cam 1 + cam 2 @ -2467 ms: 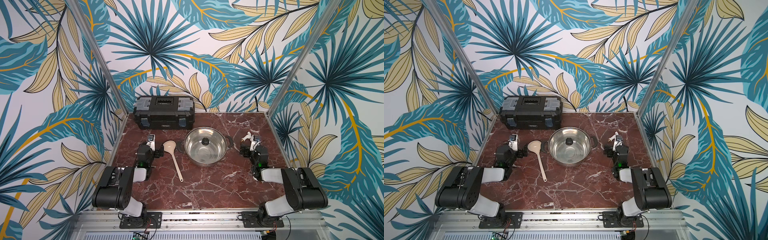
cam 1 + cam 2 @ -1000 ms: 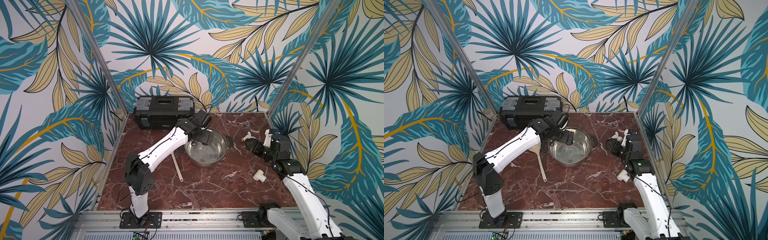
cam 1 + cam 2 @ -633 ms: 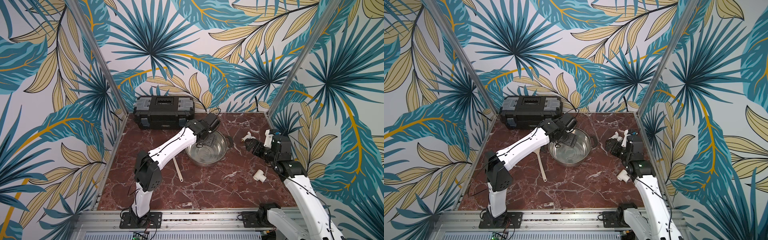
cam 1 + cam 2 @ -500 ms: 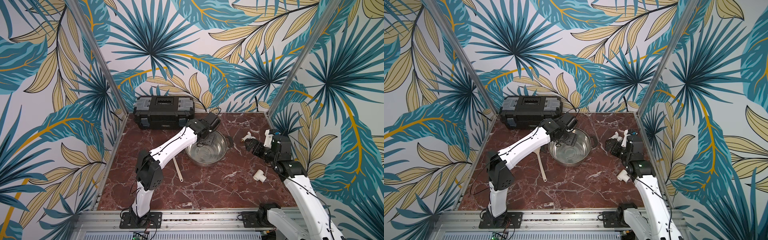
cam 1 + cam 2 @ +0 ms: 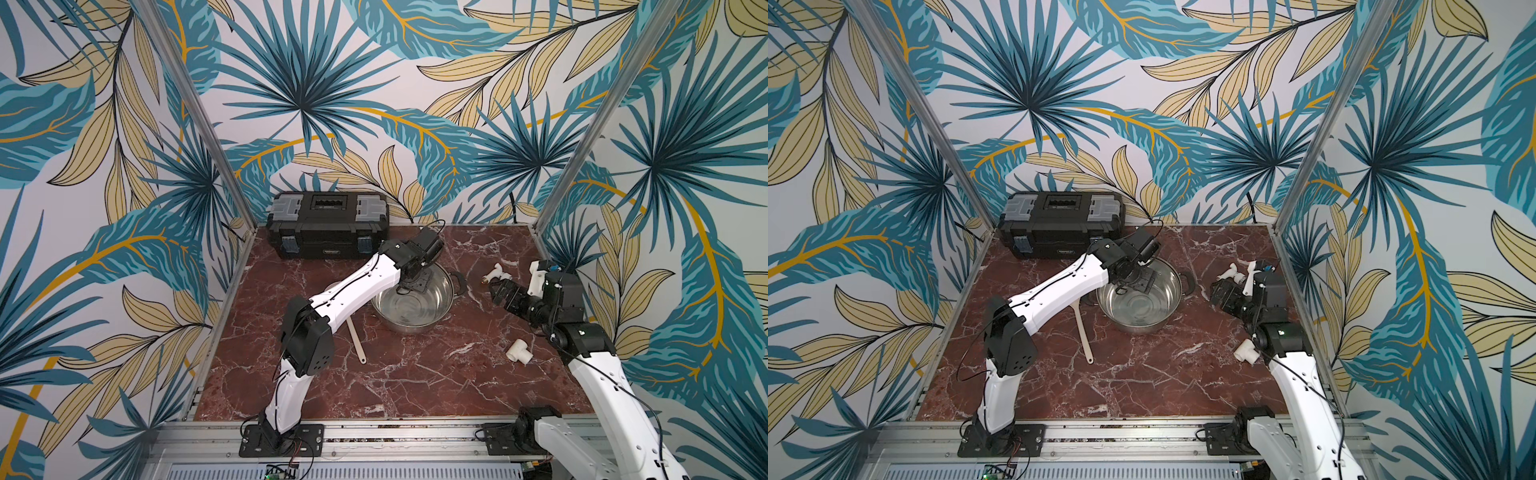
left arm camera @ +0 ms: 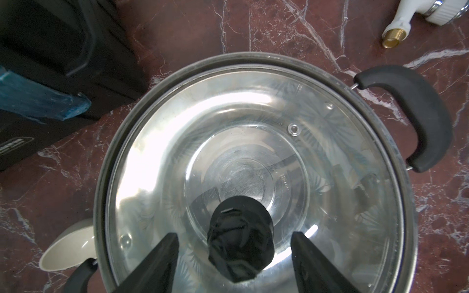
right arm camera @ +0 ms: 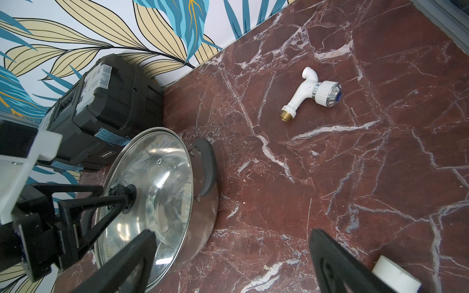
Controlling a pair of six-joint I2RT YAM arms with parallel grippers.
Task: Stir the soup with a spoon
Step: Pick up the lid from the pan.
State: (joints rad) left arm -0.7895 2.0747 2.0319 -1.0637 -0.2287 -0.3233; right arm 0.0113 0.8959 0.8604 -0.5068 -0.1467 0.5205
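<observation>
Red-brown marble with white veins tops the table (image 5: 415,386), boxed by leaf-patterned wallpaper (image 5: 299,104) in blue and beige and two slanting metal posts (image 5: 195,120). At the table's upper left we see a black toolbox (image 5: 328,226); at centre, the steel pot (image 5: 415,328), its shiny inside covered by a glass lid (image 6: 253,121). Our left gripper (image 6: 234,235) hangs over the lid, jaws parted either side of the black knob (image 6: 239,243) with gaps showing, grasping nothing. The spoon (image 5: 356,338) lies on the marble just left of the pot, its bowl under the left arm (image 5: 357,286) in both top views. Right of the pot, the right gripper (image 7: 232,233) stands wide and empty, near a white tap (image 7: 308,93), with a white pipe fitting (image 5: 519,351) toward the lower right.
</observation>
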